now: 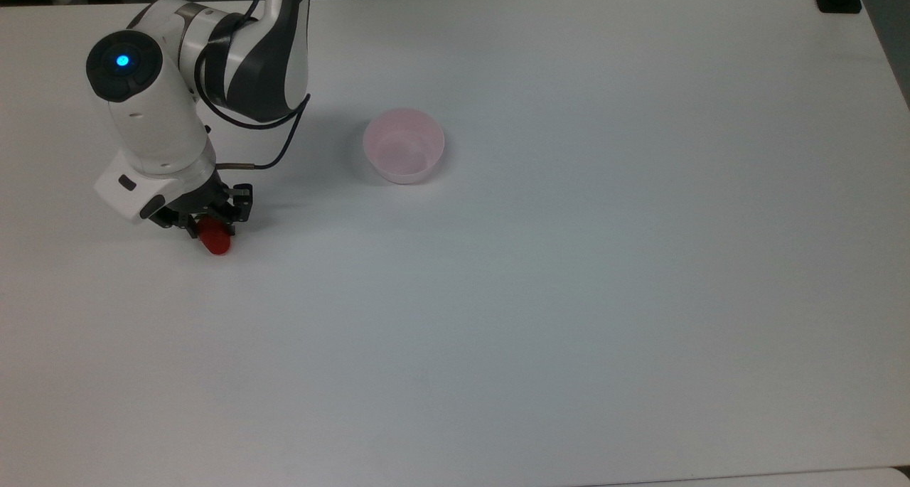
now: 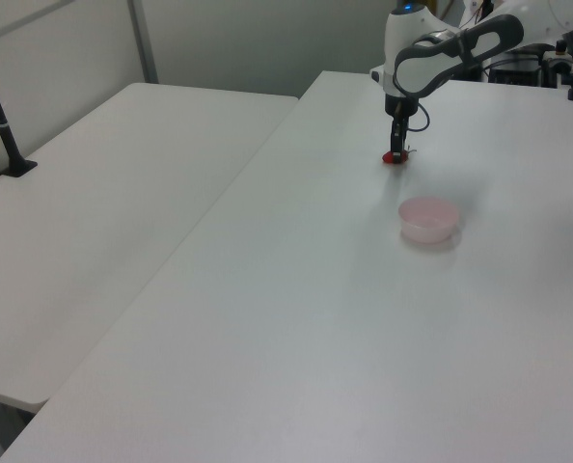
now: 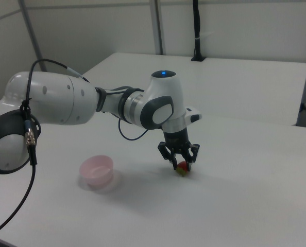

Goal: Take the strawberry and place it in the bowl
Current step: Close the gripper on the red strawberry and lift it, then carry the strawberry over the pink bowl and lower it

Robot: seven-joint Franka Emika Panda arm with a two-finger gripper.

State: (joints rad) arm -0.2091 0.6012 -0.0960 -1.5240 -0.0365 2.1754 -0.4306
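Observation:
The red strawberry (image 1: 217, 243) lies on the white table (image 1: 569, 295) at the top view's left; its leafy end is hidden under the gripper. My gripper (image 1: 210, 225) is lowered right over it, half closed and closing, with a finger on either side of the fruit. In the right view the strawberry (image 3: 182, 169) shows between the fingers of the gripper (image 3: 181, 163). The left view has the gripper (image 2: 396, 149) standing upright on the strawberry (image 2: 393, 158). The pale pink bowl (image 1: 384, 161) stands empty to the top view's right of the gripper, also seen as the bowl (image 2: 427, 230) and the bowl (image 3: 96, 176).
A black cable (image 1: 284, 135) loops from the arm's wrist above the table. A second white table (image 2: 122, 193) adjoins on the left view's left, with a black post (image 2: 2, 125) on it. Open tabletop stretches across the top view's right and bottom.

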